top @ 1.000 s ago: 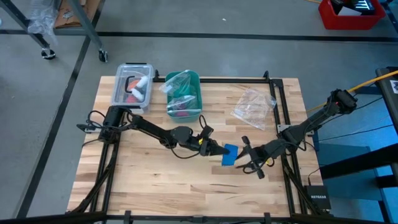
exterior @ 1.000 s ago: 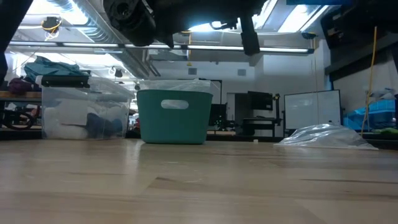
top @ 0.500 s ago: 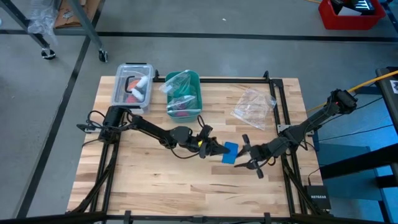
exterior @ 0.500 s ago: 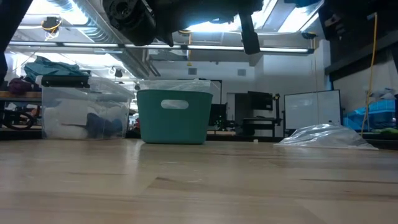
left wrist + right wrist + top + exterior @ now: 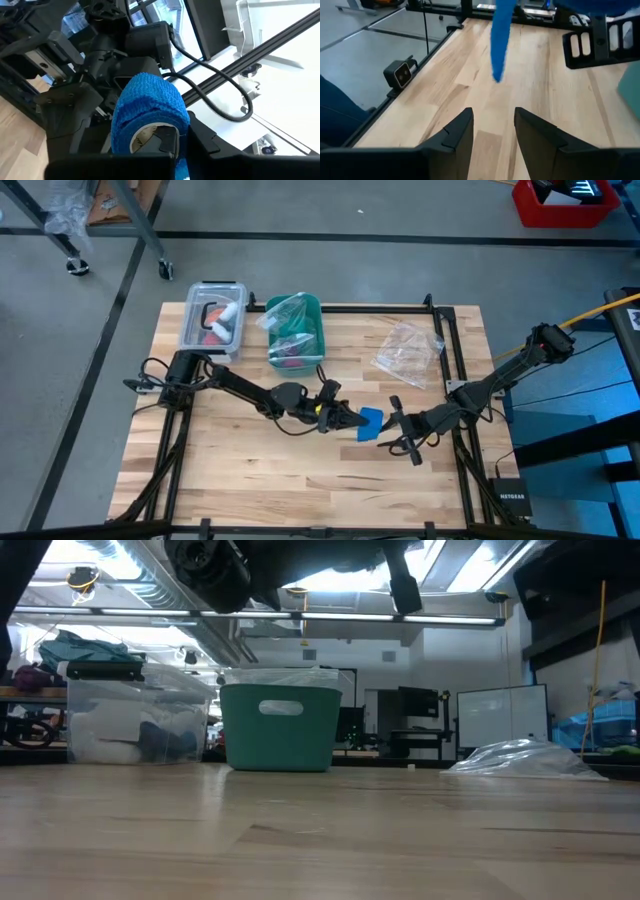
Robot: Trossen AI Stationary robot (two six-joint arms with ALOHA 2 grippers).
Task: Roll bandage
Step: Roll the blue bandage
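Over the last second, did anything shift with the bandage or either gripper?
Hardly anything. The left gripper remains shut on the bandage above mid-table; the right gripper, beside it, edged very slightly. The teal bin, clear box and plastic bag stayed put.

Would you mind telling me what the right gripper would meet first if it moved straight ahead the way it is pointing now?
Most likely the bandage. In the high view the right gripper points at it, with the left gripper holding its roll just beyond. The right wrist view shows the blue strip hanging ahead of the open fingers, though depth is uncertain.
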